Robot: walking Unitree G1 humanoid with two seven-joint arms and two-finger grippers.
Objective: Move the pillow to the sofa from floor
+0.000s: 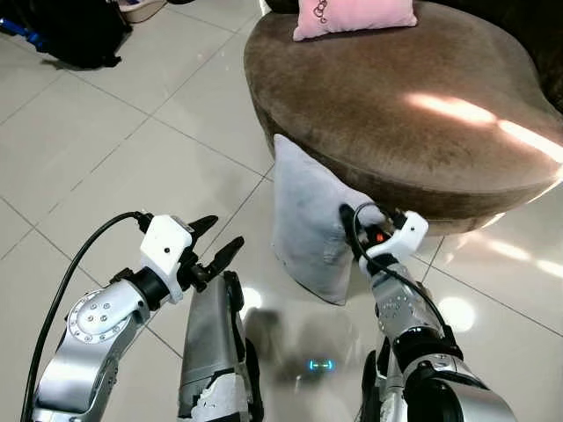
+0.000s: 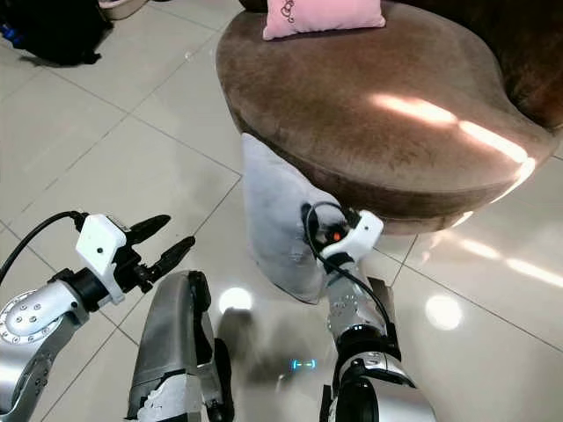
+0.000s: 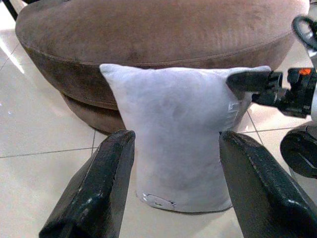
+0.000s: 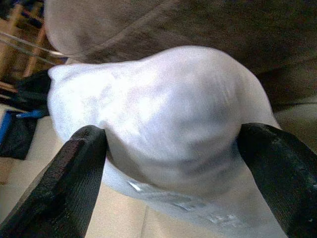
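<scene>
We judge the pale grey, soft fabric pillow (image 1: 310,230) to be light and squashy: it should give under any squeeze, bunch up instead of slipping, and take no harm from a firm pinch. Its stuffed bulk is the risk, since a shallow hold on loose cloth could let it sag or pull free on the lift. We would take it at the upper corner or along the top edge, with a good fold of fabric between the fingers.

The pillow stands upright on the glossy white tiled floor (image 1: 106,158), leaning against the side of the round brown velvety sofa (image 1: 413,114), whose seat also carries a small pink cushion (image 1: 352,16) at its far edge, about 12 o'clock.

Our right tool (image 1: 362,227) is at the pillow's 3 o'clock side near the upper corner; in the right wrist view its fingers (image 4: 64,183) are spread wide, with the pillow's rounded corner bulging between them and touching, not yet clamped. Our left tool (image 1: 214,242) hangs at the pillow's 9 o'clock, near but apart from it, fingers parted and grasping nothing, aimed at the pillow's face. A dark bag (image 1: 75,31) lies well apart at 10 o'clock.
</scene>
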